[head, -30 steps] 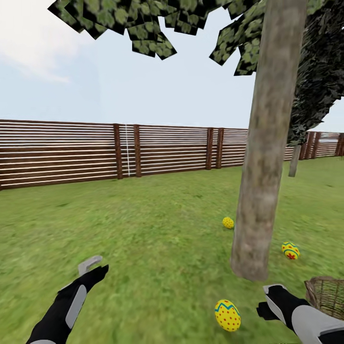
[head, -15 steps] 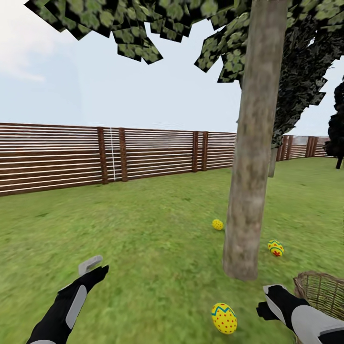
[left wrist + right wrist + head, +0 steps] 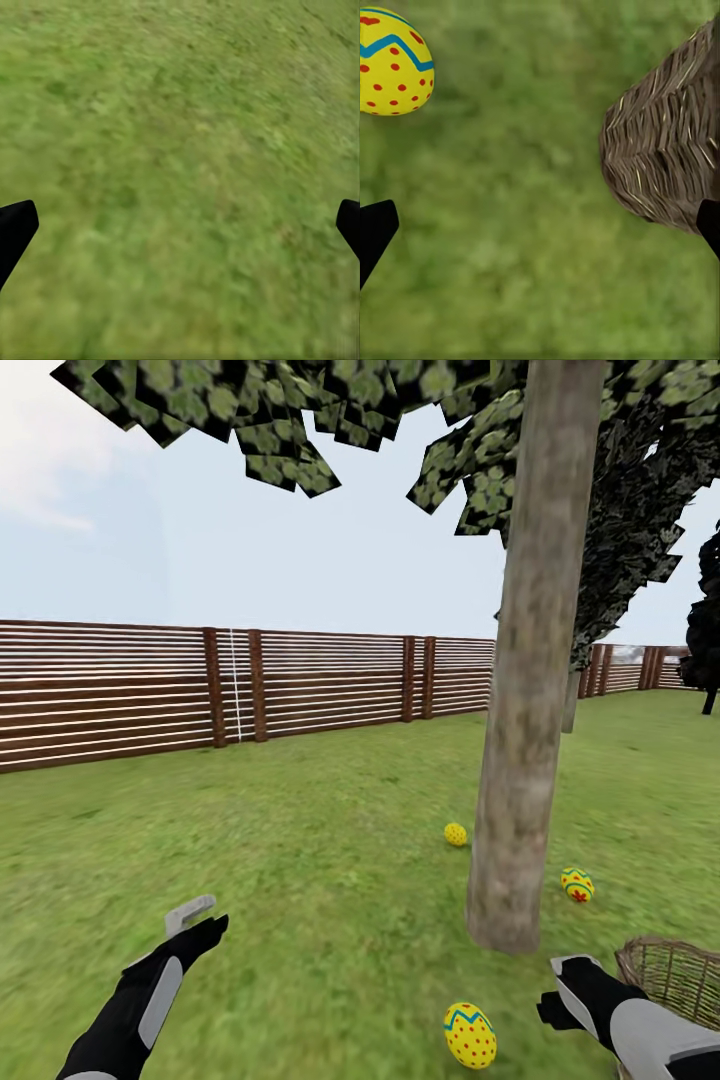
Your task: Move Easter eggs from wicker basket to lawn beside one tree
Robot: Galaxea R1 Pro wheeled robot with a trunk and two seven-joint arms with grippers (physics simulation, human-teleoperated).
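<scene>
A: What is seen at the left?
B: The left pincer (image 3: 190,913) is held spread, empty, over the lawn (image 3: 300,840).

A: And rightward?
B: Three Easter eggs (image 3: 470,1035) are seen around the tree (image 3: 525,760); the right pincer (image 3: 540,225) is released beside the wicker basket (image 3: 680,975).

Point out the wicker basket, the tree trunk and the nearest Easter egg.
wicker basket (image 3: 680,972): head view, woven rim.
tree trunk (image 3: 520,760): head view, mid-trunk bark.
nearest Easter egg (image 3: 470,1035): head view, dotted shell centre.
</scene>
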